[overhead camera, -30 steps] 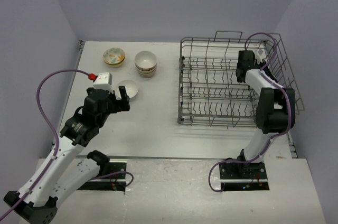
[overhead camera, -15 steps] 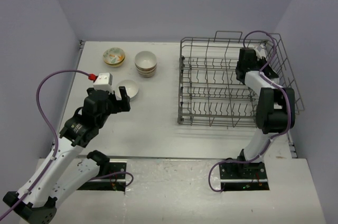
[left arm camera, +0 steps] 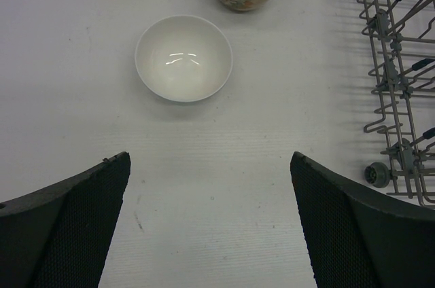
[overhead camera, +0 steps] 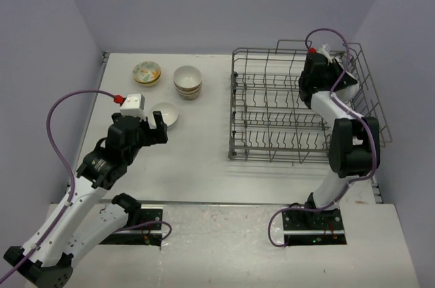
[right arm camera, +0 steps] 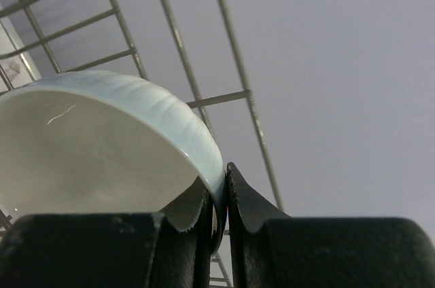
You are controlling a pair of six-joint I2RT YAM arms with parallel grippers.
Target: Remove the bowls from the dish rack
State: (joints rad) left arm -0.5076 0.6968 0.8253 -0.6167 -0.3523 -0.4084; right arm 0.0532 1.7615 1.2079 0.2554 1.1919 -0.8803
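Because the white bowl [right arm camera: 102, 145] is hard, smooth and easy to break, it could slip, so the thin rim is the best place to pinch it. The right gripper [right arm camera: 219, 196] is squeezed tight on that rim, up by the dish rack [overhead camera: 234, 104] wires, at about two o'clock on the table [overhead camera: 197, 166]. The bowl is plain, shiny and round. The left gripper [left arm camera: 209, 159] is wide open and holds nothing. A second bowl [left arm camera: 183, 58] sits at twelve o'clock from it.

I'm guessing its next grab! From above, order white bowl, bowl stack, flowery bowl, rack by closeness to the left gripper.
1. White bowl, just beyond left gripper.
2. Flowery bowl and bowl stack, farther back: too close to call.
3. Rack, right side.
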